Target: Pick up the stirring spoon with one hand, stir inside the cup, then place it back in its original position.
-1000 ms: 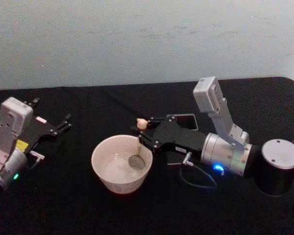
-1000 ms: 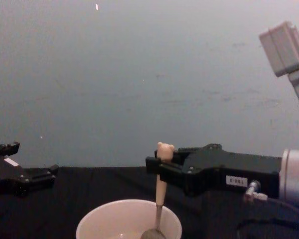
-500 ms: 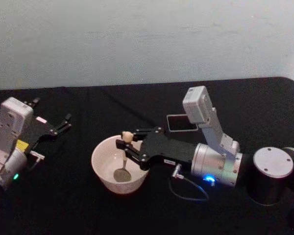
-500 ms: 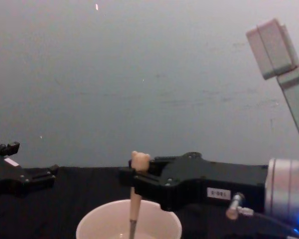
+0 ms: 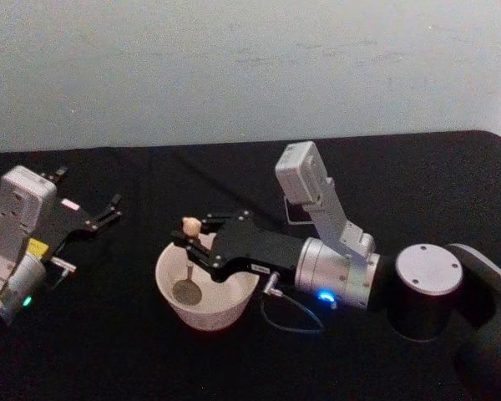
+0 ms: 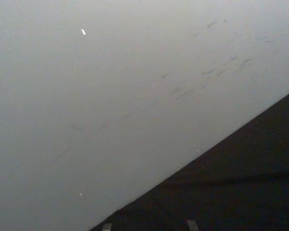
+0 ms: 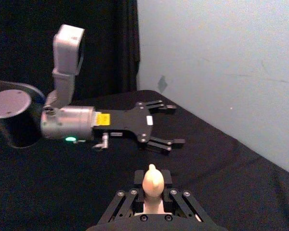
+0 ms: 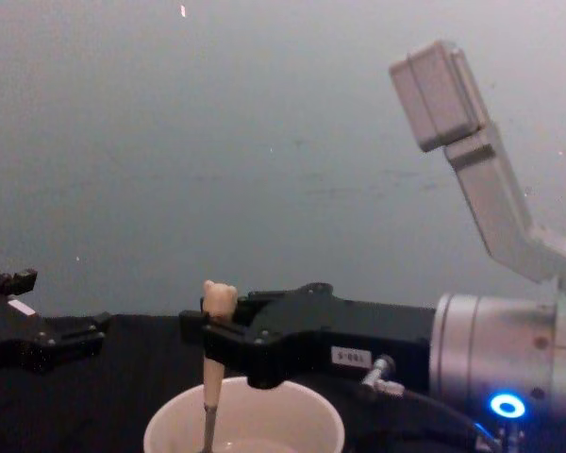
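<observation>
The cream-white cup (image 5: pixel 210 314) stands on the black table at centre left. The stirring spoon (image 5: pixel 189 251) stands nearly upright in it, bear head up and bowl low on the cup's left side. My right gripper (image 5: pixel 194 242) reaches in from the right, shut on the spoon's beige handle just below the bear head (image 8: pixel 219 294). The chest view shows the right gripper (image 8: pixel 208 332) above the cup's rim (image 8: pixel 162 432). The dark grey holder (image 5: pixel 291 215) peeks out behind the right arm's wrist camera. My left gripper (image 5: pixel 90 188) rests open at the far left.
The right arm's forearm and a large dark joint (image 5: pixel 422 291) lie across the table's right half. A thin cable loop (image 5: pixel 294 321) hangs beside the cup. A pale wall rises behind the table's far edge.
My right gripper has carried the spoon leftward through the cup, from its right side to its left side. The left arm has not moved.
</observation>
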Robot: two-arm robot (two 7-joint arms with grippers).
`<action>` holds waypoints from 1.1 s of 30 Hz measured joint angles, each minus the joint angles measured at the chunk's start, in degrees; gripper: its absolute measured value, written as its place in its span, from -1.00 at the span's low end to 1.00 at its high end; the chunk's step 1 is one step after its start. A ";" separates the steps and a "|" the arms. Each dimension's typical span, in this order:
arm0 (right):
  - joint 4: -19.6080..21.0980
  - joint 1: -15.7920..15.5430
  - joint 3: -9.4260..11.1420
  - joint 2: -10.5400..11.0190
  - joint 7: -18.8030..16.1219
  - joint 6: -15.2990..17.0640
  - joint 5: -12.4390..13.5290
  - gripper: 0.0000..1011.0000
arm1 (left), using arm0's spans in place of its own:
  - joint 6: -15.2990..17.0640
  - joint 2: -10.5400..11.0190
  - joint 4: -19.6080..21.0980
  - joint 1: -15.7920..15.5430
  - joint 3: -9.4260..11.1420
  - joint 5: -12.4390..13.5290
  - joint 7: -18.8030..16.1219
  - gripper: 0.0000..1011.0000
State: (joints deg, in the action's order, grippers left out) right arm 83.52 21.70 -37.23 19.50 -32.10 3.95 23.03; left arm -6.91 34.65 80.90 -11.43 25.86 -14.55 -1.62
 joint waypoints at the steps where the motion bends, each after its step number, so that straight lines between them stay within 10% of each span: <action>1: -0.46 0.25 -0.01 -0.33 0.16 -0.07 -0.14 -0.58 | 0.00 0.00 0.00 0.00 0.00 0.00 0.00 0.98; 15: -4.48 2.17 2.26 -2.27 2.60 -0.82 -1.72 -0.58 | 0.00 0.00 0.00 0.00 0.00 0.00 0.00 0.98; 33: 1.63 -1.43 3.65 2.73 -0.54 0.29 -0.48 -0.58 | 0.00 0.00 0.00 0.00 0.00 0.00 0.00 0.98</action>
State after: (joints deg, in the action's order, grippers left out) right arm 85.15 20.27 -33.58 22.23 -32.65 4.24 22.55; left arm -6.91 34.64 80.90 -11.43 25.86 -14.55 -1.62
